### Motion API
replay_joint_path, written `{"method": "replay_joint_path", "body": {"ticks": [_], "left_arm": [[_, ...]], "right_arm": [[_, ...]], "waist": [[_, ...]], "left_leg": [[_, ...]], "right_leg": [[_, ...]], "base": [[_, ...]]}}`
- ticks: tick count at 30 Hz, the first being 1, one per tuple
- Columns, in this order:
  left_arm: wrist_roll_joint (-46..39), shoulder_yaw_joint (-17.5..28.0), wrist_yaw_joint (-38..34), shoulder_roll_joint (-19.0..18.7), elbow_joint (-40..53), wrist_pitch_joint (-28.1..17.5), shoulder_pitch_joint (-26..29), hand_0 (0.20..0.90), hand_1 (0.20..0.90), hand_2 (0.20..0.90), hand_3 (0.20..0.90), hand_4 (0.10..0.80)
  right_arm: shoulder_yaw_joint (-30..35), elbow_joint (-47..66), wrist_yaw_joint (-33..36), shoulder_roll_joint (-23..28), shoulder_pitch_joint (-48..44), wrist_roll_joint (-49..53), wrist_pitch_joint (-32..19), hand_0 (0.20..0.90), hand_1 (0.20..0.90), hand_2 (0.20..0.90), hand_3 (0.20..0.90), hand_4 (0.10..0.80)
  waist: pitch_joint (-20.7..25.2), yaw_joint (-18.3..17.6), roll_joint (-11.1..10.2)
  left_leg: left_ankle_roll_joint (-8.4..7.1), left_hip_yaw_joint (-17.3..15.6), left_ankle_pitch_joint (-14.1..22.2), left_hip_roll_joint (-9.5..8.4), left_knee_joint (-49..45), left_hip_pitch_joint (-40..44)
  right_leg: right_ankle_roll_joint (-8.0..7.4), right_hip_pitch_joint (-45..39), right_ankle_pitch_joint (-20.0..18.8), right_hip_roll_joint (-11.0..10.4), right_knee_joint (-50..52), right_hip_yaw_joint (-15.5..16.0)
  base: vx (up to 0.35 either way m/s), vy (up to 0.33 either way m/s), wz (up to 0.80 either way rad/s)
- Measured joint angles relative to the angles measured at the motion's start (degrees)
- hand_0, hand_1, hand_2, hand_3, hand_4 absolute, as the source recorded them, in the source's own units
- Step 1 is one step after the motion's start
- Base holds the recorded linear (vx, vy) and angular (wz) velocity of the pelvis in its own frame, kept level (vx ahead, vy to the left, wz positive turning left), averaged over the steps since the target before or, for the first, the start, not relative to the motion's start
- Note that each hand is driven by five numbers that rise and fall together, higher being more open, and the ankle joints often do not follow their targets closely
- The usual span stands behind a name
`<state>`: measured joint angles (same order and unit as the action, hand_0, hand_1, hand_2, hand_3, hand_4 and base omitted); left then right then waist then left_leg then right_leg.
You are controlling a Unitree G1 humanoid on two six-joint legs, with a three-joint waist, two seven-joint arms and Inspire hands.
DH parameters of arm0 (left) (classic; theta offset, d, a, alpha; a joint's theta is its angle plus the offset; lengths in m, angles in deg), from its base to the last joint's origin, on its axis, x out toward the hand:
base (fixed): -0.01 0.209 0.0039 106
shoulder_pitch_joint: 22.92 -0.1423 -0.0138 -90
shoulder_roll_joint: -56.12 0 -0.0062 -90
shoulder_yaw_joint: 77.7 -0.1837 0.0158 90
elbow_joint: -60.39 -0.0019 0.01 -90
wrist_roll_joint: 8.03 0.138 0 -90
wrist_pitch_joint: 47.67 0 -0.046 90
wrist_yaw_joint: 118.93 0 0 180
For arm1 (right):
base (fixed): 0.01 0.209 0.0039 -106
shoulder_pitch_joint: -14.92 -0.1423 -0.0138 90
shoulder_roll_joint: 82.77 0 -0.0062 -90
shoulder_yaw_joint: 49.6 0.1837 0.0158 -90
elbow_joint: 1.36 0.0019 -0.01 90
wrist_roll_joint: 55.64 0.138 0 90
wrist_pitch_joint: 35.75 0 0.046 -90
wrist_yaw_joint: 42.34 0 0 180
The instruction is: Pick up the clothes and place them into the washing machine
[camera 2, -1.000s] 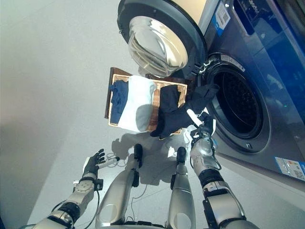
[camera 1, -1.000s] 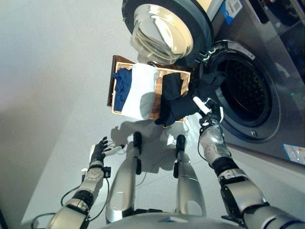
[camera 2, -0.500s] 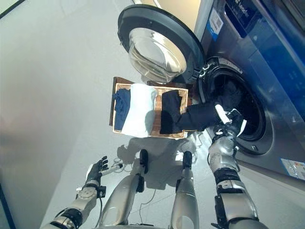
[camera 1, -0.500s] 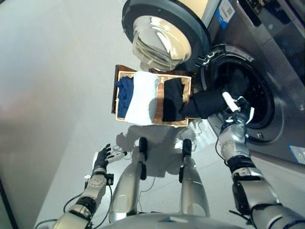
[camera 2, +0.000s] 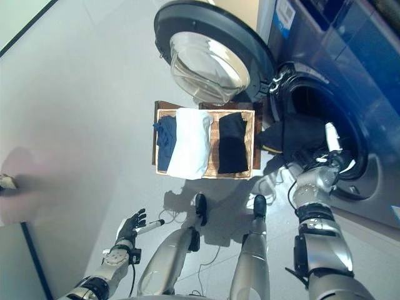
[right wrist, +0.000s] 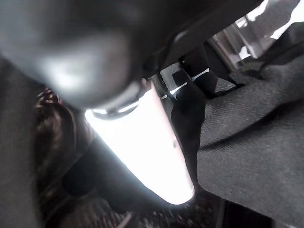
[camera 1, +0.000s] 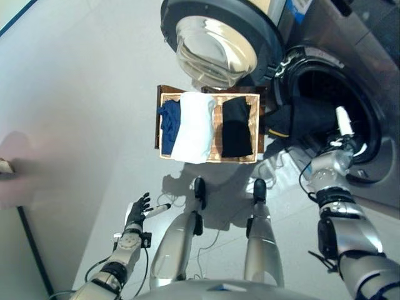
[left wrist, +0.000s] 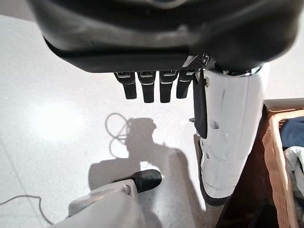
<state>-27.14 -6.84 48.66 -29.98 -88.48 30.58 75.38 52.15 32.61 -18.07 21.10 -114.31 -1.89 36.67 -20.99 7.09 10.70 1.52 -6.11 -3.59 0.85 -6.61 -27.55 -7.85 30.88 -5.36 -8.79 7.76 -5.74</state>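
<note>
The robot's right hand (camera 1: 340,134) reaches into the grey front-loading washing machine's drum (camera 1: 369,100), beside a black garment (camera 1: 306,119) (grip cannot be told). The left hand (camera 1: 136,209) hangs low, fingers spread.

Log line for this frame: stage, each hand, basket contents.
stage: loading drum | right hand: at washer opening with black garment, grip unclear | left hand: open, idle | basket: blue, white, black clothes

Head cams are looking bright and even, light's coming from overhead. Floor (camera 1: 81,94) is throwing soft glare, w/ a hard shadow falling below the basket (camera 1: 208,157). Glass in the washer door (camera 2: 209,59) is catching reflections. Drum (camera 1: 350,94) is sitting dark. Right wrist cam is going blurry up close, white thumb cover (right wrist: 142,142) blowing out.
</note>
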Motion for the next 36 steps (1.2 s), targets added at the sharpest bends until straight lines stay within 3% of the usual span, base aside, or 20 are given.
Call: {"method": "replay_joint_path", "body": {"ticks": [10, 19, 25, 32, 36], "left_arm": [[-1.8, -2.0, 1.1, 0.2, 2.0, -1.2, 0.2, 0.9, 0.9, 0.9, 0.9, 0.8], [-1.9, -2.2, 1.1, 0.2, 1.6, -1.2, 0.3, 0.9, 0.9, 0.9, 0.9, 0.8], [-2.1, -2.3, 1.1, 0.3, 1.4, -1.2, 0.5, 0.9, 0.9, 0.9, 0.9, 0.8], [-2.6, -2.3, 1.1, 0.5, 0.4, -1.0, 0.8, 0.9, 0.9, 0.9, 0.9, 0.8], [-3.0, -2.3, 1.1, 0.6, 0.4, -1.1, 0.9, 0.9, 0.9, 0.9, 0.9, 0.8]], "right_arm": [[2.5, -4.1, 0.9, 4.2, -10.5, 7.3, -2.0, 0.2, 0.2, 0.2, 0.2, 0.3], [7.1, -6.6, 0.9, 4.6, -16.4, 19.8, -6.6, 0.2, 0.2, 0.2, 0.2, 0.3], [9.3, -9.0, 1.0, 5.6, -20.9, 27.9, -9.1, 0.2, 0.2, 0.2, 0.2, 0.3], [11.7, -9.0, 1.2, 7.5, -23.6, 32.8, -15.1, 0.2, 0.2, 0.2, 0.2, 0.3], [12.4, -9.0, 2.5, 7.5, -24.4, 33.4, -15.8, 0.2, 0.2, 0.2, 0.2, 0.3]], "waist": [[-2.3, 0.1, 2.4], [-2.4, 0.4, 2.5], [-2.4, 0.6, 3.0], [-2.3, 1.8, 3.5], [-2.3, 1.9, 3.6]], "left_leg": [[0.06, 0.1, 0.0, -0.65, 0.3, -0.9], [0.14, 0.0, -0.2, -0.88, 1.2, -0.9], [0.61, 0.1, -0.6, -2.05, 1.5, -1.0], [1.14, -0.1, -0.9, -2.96, 1.7, -2.1], [1.14, -0.1, -0.9, -3.04, 1.8, -2.1]], "right_leg": [[-0.26, 2.1, 0.1, -0.2, 0.9, -1.2], [-0.42, 2.6, 0.3, -0.5, 1.0, -1.3], [-0.97, 2.8, 0.4, -1.6, 1.0, -1.5], [-1.7, 3.9, 0.1, -2.5, 1.0, -1.7], [-1.72, 3.9, 0.1, -2.6, 1.0, -1.7]], "base": [[-0.005, 0.007, -0.03], [0.004, 0.002, -0.01], [0.015, 0.005, 0.04], [0.011, -0.002, 0.03], [0.0, 0.0, 0.0]]}}
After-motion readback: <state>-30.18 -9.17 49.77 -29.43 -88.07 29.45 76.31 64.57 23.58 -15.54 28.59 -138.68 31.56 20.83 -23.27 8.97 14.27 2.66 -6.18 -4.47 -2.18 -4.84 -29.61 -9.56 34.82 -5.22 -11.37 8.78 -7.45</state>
